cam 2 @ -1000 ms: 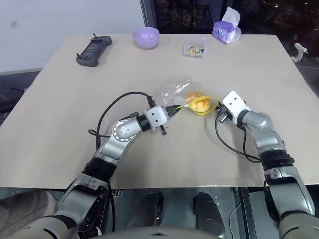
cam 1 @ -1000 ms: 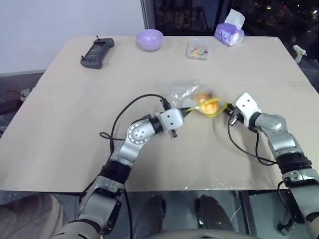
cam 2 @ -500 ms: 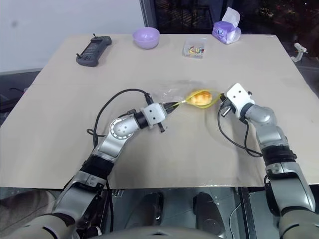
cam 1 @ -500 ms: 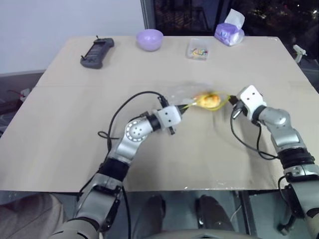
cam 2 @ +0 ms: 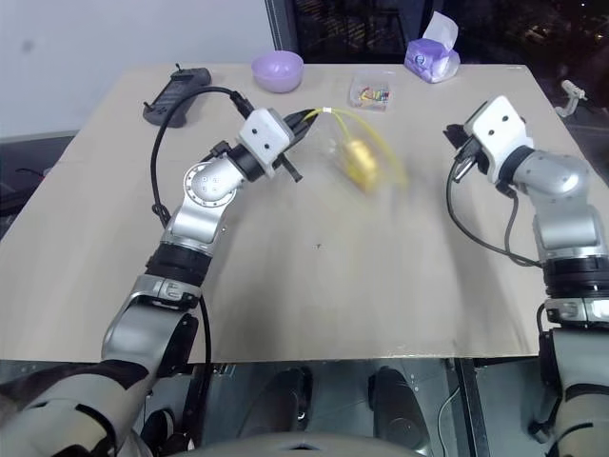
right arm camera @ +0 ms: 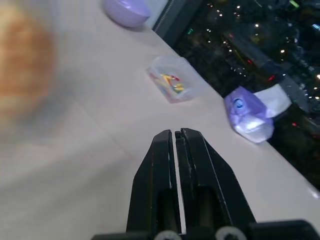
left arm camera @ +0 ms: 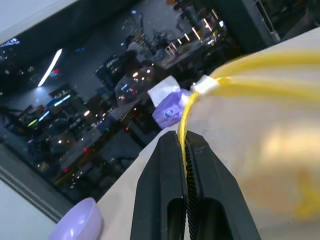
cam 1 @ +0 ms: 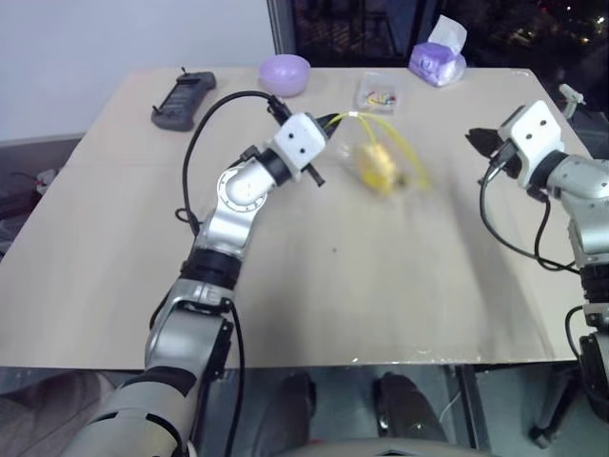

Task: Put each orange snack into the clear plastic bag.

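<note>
Spanning the room before a dark window, the tan table [cam 1: 285, 286] lies beneath the left gripper [left arm camera: 186, 145] pinching the clear plastic bag [cam 1: 381, 157], right gripper [right arm camera: 176, 137] clenched empty.

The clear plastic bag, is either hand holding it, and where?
The left hand pinches the clear plastic bag by its yellow seal strip; the right hand is shut on nothing.

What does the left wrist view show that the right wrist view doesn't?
Left wrist: the left gripper shut on the yellow seal strip of the clear plastic bag.
Right wrist: the right gripper shut on nothing, and the small clear box of coloured bits.
Both: the blurred orange snack, the lilac bowl, the purple tissue pack and the table.
</note>
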Robot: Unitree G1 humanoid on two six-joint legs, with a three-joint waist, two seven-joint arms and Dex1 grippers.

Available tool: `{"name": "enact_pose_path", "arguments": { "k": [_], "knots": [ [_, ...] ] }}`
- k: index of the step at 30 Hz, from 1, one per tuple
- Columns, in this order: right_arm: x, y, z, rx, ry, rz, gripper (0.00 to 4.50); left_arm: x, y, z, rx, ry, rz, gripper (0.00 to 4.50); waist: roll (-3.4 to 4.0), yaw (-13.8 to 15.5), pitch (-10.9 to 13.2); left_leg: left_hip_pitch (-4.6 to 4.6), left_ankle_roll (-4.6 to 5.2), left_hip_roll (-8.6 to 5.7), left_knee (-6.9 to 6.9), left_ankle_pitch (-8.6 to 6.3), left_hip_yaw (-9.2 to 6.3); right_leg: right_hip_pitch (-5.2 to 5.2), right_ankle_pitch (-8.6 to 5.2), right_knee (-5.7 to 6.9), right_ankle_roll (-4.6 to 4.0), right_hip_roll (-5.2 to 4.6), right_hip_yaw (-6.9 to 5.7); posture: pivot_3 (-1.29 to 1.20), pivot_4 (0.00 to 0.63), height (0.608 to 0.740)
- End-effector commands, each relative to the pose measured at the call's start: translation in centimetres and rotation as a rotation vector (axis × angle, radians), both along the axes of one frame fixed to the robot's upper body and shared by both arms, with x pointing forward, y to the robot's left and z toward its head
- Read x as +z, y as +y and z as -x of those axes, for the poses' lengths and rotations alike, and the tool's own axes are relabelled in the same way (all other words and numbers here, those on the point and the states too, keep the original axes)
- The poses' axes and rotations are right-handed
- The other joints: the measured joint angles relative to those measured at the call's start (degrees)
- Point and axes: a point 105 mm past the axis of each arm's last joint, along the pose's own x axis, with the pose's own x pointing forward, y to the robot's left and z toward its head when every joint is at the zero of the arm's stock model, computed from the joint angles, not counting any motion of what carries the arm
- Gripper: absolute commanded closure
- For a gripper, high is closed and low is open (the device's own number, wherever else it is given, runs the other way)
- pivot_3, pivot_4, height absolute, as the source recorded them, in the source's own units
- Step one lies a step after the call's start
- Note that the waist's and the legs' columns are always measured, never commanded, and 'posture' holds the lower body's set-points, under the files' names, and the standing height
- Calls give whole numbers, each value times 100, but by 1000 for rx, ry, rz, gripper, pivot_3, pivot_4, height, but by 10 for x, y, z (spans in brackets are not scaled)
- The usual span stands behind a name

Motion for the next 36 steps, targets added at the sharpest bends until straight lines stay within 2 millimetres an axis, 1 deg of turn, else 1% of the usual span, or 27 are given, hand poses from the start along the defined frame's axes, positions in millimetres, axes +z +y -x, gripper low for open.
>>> {"name": "enact_pose_path", "arguments": {
  "k": [1, 4, 7, 8, 11, 13, 14, 15, 16, 19, 22, 28, 34, 35, 36],
  "knots": [
    [36, 7, 10, 30, -101, 8, 4358, 20, -1, 4, -15, -75, 21, 4500, 0, 5, 0, 0, 0, 0, 0, 0, 0, 0, 0, 0, 0, 0, 0, 0, 150, 740],
    [33, 10, 13, 51, -72, 3, 4358, 8, -5, 6, -32, -46, 12, 4500, 0, 12, 0, -1, 0, 0, 0, 0, 0, 0, 0, 0, 0, 0, 0, 0, 150, 740],
    [28, 17, 21, 105, -14, -33, 4358, 0, -7, 8, -43, -22, 19, 4500, 0, 17, 0, -1, 0, 0, 0, 0, 0, 1, 0, -1, 0, -1, 0, 0, 150, 740],
    [28, 21, 24, 126, 0, -52, 4358, -1, -6, 8, -43, -16, 27, 4500, 0, 17, 0, -2, 0, 0, 0, 0, -1, 1, 0, -1, 0, -1, -1, 0, 150, 740],
    [25, 41, 38, 235, 92, -147, 4358, -1, -5, 8, -40, -10, 37, 4500, 0, 17, 0, -3, 0, 0, 0, 0, -2, 0, 0, 0, 0, -1, -1, 0, 150, 740],
    [17, 54, 48, 304, 170, -185, 3836, -1, -5, 8, -37, -11, 31, 4500, 0, 12, 0, -3, 0, 0, 1, 0, -3, 0, 0, 1, 0, -1, -2, 0, 150, 740],
    [10, 57, 49, 311, 201, -195, 3552, -2, -5, 8, -36, -12, 24, 4500, 0, 14, 0, -2, 0, 0, 1, 0, -4, 0, 0, 3, 0, 0, -2, 0, 150, 740],
    [6, 59, 49, 309, 220, -201, 2962, -2, -5, 8, -35, -12, 20, 4500, 0, 14, 0, -3, 1, 0, 1, 0, -6, 1, 0, 2, 0, 0, -4, 0, 150, 740],
    [-1, 60, 45, 287, 247, -235, 2634, -2, -4, 8, -35, -12, 17, 4500, -1, 16, 0, -2, 1, 0, 2, 0, -6, 2, 0, 2, 0, 0, -4, 0, 150, 740],
    [-22, 65, 44, 276, 329, -274, 1272, -3, -4, 8, -34, -9, 15, 4500, -2, 16, -1, -1, 1, -1, 5, 0, -5, 2, 0, 7, 0, -1, -3, 0, 150, 740],
    [-39, 70, 45, 272, 396, -279, 1272, -3, -3, 8, -32, -8, 15, 4500, -1, 16, -1, -2, 1, -1, 5, 0, -6, 1, 0, 8, 0, 0, -4, 0, 150, 740],
    [-60, 78, 43, 272, 485, -329, 1272, -3, -3, 7, -30, -8, 14, 4500, -1, 11, -1, -2, 1, -1, 5, 0, -6, 1, 0, 8, 0, 0, -5, 0, 150, 740],
    [-66, 85, 42, 289, 516, -368, 1272, -4, -3, 8, -30, -8, 15, 4500, -1, 10, -1, -1, 0, -1, 5, 0, -7, 1, 0, 8, 0, 0, -5, 0, 150, 740],
    [-65, 85, 41, 285, 507, -367, 1272, -4, -3, 8, -30, -8, 15, 4500, -2, 10, -1, -1, 0, -1, 5, 0, -7, 1, 0, 8, 0, 0, -5, 0, 150, 740],
    [-60, 86, 38, 277, 467, -353, 1272, -4, -4, 8, -31, -8, 15, 4500, -2, 11, -1, -1, 0, -1, 5, 0, -7, 1, 0, 8, 0, 0, -5, 0, 150, 740]
  ]
}}
